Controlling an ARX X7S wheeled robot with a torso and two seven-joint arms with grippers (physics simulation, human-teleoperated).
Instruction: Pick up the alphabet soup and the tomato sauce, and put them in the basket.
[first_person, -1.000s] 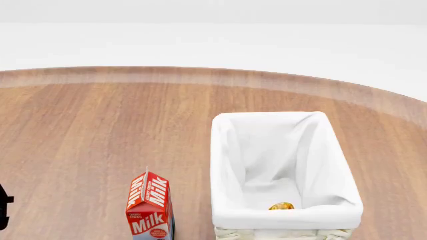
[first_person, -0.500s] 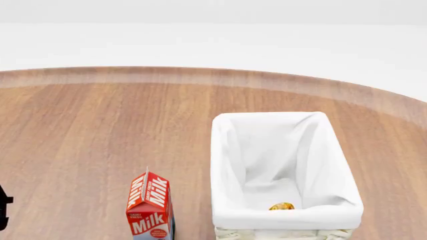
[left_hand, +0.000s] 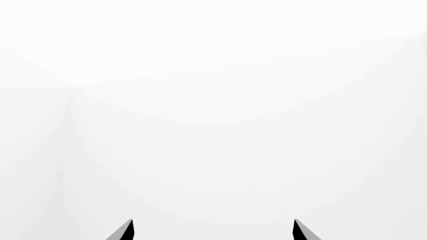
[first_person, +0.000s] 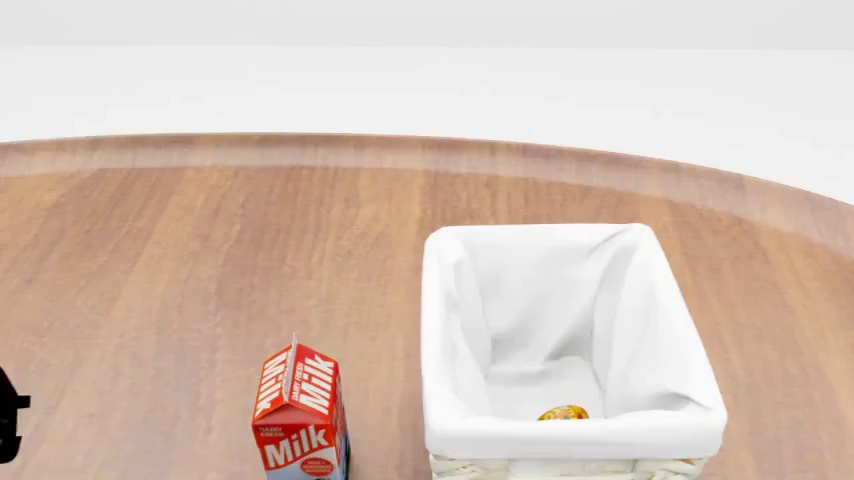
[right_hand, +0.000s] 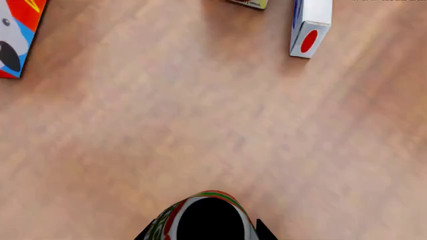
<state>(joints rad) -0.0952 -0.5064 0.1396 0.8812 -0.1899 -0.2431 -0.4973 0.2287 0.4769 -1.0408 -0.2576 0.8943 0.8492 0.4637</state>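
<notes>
Between right claw (right_hand: 203, 235) tips, tomato sauce (right_hand: 200, 215), red-white-green bands

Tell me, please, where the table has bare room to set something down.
The wooden table is bare left of the basket and beyond the milk carton, out to the far edge. The near strip between carton and basket is tight. Inside the basket, only a small yellow-orange thing shows.

Round wooden table (first_person: 200, 250), plain white floor (first_person: 534, 90) beyond, even light
</notes>
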